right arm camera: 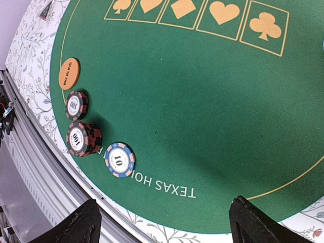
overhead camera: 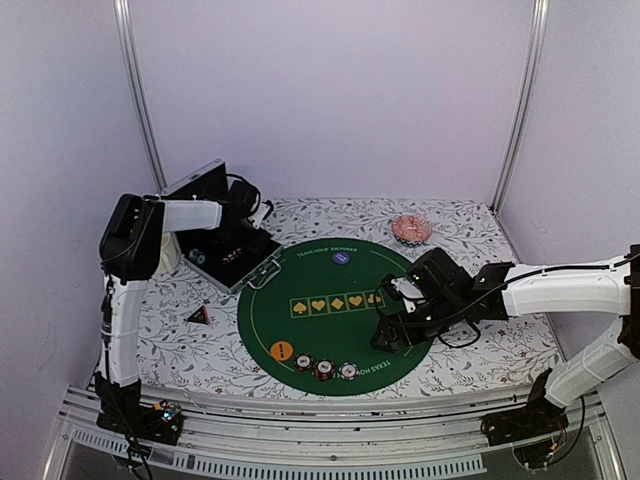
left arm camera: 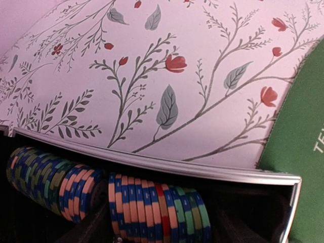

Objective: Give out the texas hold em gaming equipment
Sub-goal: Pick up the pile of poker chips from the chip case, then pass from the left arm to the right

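Starting at the near edge of the counter [overhead camera: 170, 350], which is covered by a floral cloth. A round green mat [overhead camera: 310, 330] lies mid-frame in the top view.

Along the mat's lower rim, left to right:
- orange disc [right arm camera: 69, 73] printed BIG BLIND
- single chip [right arm camera: 77, 105] marked 100
- short stack [right arm camera: 83, 138], top chip marked 100
- blue-rimmed chip [right arm camera: 120, 159] marked 10

Each sits just beside the next, in a curved line that follows the rim.

Right claw [right arm camera: 165, 200] hovers over the lower right part of the mat, to the right of the chips. Its fingers [right arm camera: 76, 223] stand wide apart with only bare felt between them. Nothing is held.

Further back, a row of printed suit boxes [overhead camera: 338, 303] crosses the mat's centre. A small dark triangular marker [overhead camera: 199, 316] lies on the cloth left of the mat, apart from it.

Left claw [overhead camera: 232, 245] hangs over the open case [overhead camera: 268, 262] at the mat's upper-left edge. The lid [overhead camera: 195, 180] is tilted up behind it. The claw's own wrist view dimly shows its fingertips standing apart, and from above it reads dark on dark. I cannot tell whether it grips anything. That wrist view does show rows of chips [left arm camera: 152, 212] standing on edge inside the case, under its metal rim.

Purple disc [overhead camera: 341, 258] lies on the upper part of the mat. Pink dish [overhead camera: 411, 229] sits farthest back, on the cloth beyond the mat's upper right.
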Tool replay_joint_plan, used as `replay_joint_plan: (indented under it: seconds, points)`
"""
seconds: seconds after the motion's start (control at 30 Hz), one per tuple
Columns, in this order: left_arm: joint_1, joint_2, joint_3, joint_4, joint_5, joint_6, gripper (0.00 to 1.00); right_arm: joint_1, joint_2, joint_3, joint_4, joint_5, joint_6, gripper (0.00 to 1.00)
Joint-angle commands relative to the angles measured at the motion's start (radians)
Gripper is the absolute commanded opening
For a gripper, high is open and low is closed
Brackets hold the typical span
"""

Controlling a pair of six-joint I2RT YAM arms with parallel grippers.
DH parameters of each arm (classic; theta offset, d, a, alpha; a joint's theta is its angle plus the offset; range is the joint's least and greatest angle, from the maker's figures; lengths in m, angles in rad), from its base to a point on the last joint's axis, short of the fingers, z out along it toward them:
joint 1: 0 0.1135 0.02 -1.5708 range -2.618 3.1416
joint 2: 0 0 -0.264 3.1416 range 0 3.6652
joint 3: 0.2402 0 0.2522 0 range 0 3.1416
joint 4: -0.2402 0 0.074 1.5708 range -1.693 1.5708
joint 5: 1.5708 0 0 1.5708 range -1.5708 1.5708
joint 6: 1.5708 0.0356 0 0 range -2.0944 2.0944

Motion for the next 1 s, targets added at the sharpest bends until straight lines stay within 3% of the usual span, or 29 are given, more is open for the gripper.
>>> replay_joint_plan:
  seconds: [0.0,0.07,0.3,0.77,0.97]
  points:
    - [0.013,0.047,0.044,-0.003,0.023,-0.010,0.63,0.000,-0.010,0.029,-0.016,0.003,0.003,0.90]
    - [0.013,0.060,0.056,-0.003,0.010,-0.015,0.54,0.000,-0.006,0.039,-0.025,0.003,0.002,0.90]
    - [0.015,-0.013,0.016,0.019,0.025,-0.046,0.00,0.001,-0.033,0.061,-0.041,0.010,-0.001,0.91]
    - [0.004,-0.402,-0.180,0.105,0.144,-0.225,0.00,0.001,-0.104,0.118,-0.078,0.023,-0.036,0.92]
    - [-0.147,-0.589,-0.353,0.226,0.106,-0.072,0.00,-0.013,-0.175,0.146,-0.087,0.030,-0.064,0.98]
